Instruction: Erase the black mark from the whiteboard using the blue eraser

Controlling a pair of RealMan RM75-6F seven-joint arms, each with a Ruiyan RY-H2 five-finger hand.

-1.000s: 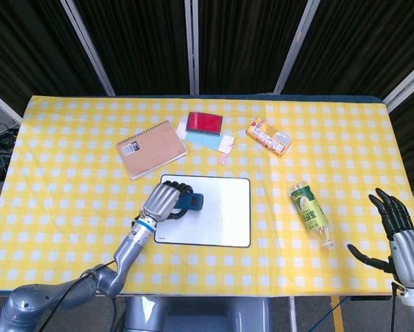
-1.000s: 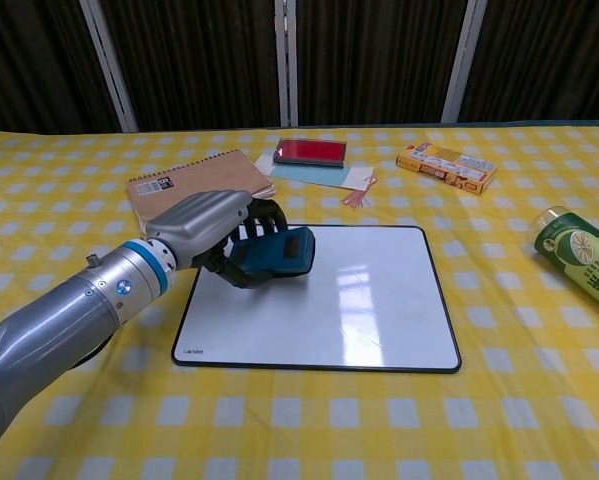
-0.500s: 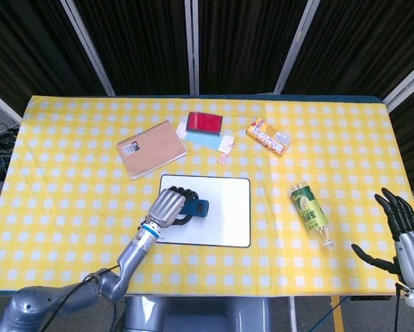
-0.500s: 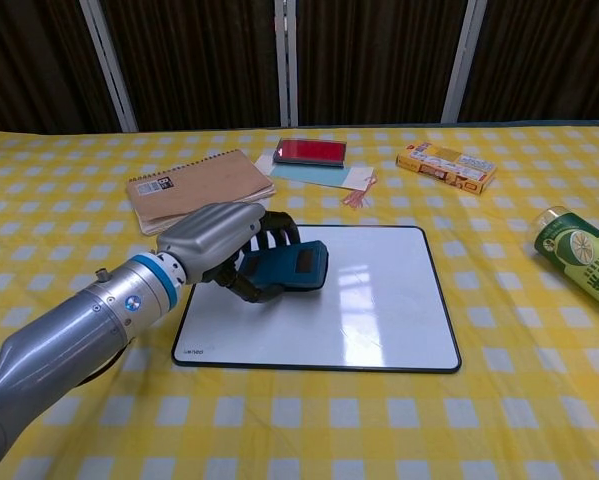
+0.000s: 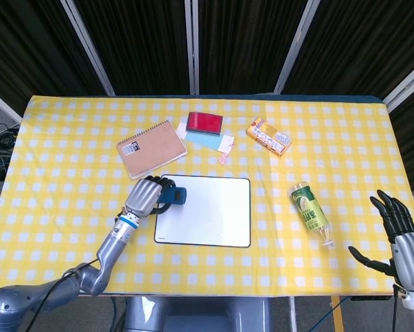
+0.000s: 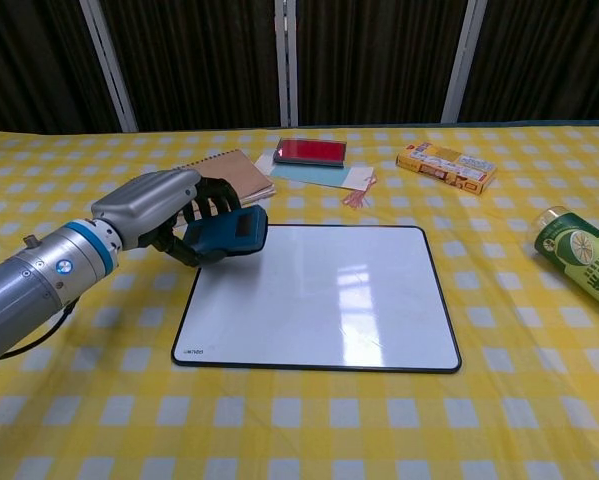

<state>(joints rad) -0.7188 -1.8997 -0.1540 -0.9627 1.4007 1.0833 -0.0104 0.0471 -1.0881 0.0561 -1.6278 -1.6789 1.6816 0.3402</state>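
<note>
My left hand (image 5: 143, 197) (image 6: 157, 214) grips the blue eraser (image 5: 175, 196) (image 6: 229, 234), which sits over the whiteboard's far-left corner. The whiteboard (image 5: 210, 211) (image 6: 324, 300) lies in the middle of the yellow checked table; its white face shows no black mark in either view. My right hand (image 5: 393, 228) hangs off the table's right front corner, fingers spread, holding nothing. It does not show in the chest view.
A spiral notebook (image 5: 151, 148) (image 6: 194, 180) lies just behind my left hand. A red box on blue paper (image 5: 204, 125) (image 6: 310, 153), a yellow snack box (image 5: 269, 135) (image 6: 447, 165) and a green bottle on its side (image 5: 309, 209) (image 6: 579, 255) lie around the board.
My left hand has carried the eraser leftward and back, from the board's left-middle to its far-left corner edge. The right hand barely shifted.
</note>
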